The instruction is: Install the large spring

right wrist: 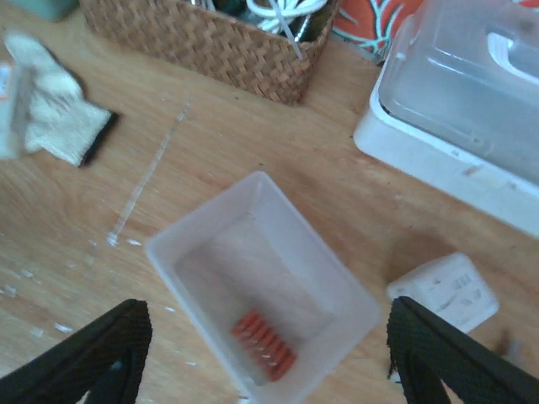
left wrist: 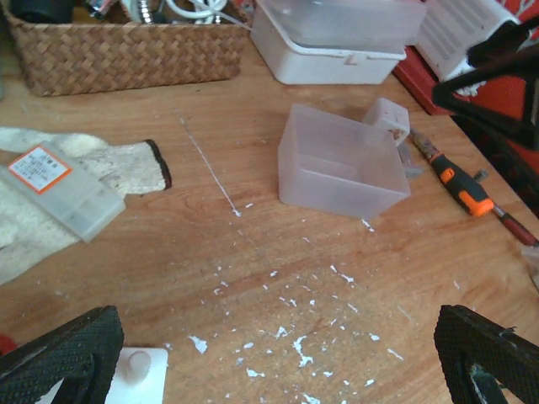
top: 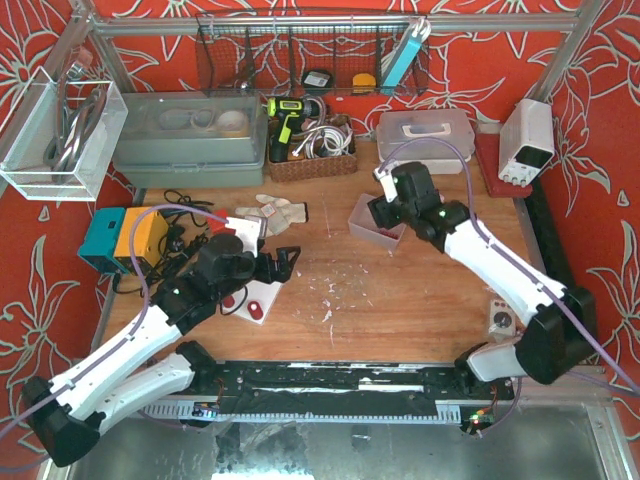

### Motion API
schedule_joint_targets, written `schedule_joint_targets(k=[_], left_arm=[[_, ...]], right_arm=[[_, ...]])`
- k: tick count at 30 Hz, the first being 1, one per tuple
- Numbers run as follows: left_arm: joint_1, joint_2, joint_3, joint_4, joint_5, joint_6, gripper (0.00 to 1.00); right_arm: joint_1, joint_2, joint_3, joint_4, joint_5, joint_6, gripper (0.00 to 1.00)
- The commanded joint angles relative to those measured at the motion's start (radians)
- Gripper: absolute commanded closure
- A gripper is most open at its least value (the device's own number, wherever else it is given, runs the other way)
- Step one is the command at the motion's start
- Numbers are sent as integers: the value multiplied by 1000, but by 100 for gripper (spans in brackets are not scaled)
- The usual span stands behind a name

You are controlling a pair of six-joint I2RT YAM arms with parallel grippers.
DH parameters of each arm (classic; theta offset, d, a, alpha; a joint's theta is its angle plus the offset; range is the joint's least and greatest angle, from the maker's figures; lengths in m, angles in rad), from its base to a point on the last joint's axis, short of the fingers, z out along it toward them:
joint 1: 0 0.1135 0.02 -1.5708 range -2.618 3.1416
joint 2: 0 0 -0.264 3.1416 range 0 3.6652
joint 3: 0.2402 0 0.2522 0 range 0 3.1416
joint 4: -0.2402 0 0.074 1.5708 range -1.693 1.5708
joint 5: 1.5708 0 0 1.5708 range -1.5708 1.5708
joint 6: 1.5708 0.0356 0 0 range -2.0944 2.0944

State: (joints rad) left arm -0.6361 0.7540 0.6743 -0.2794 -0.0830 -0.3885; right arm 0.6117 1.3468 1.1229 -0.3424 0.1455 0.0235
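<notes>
The large spring, orange-red and coiled, lies on the floor of a translucent plastic bin near its lower corner. My right gripper hovers over that bin with its fingers apart on either side, open and holding nothing. From above, the right gripper sits over the bin at centre right. My left gripper is open over bare wood, next to a white plate carrying a red part. In the left wrist view a corner of the white plate with a peg shows beside the left finger.
A wicker basket and a white lidded box stand at the back. A glove with a small case lies left of centre. An orange screwdriver and a small white block lie right of the bin.
</notes>
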Motion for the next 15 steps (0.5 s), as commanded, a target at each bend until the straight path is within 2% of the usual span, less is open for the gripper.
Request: schedule_joint_targets(k=[1,8,11,15], left_arm=[[-4,36,-14,56,45,126,0],[-2,74,-15,18,85,147,0],[-2,61,-40,40,94,154,0],[-2,51,-63,63,130,160,0]], right_arm=[[-100,114,128,-296,-133,-153,27],[-187,348,299,-475,-257,-313,57],[-212,408,338,-516,-298,-368,62],[-258,490,405,-572,-320,-416,63]])
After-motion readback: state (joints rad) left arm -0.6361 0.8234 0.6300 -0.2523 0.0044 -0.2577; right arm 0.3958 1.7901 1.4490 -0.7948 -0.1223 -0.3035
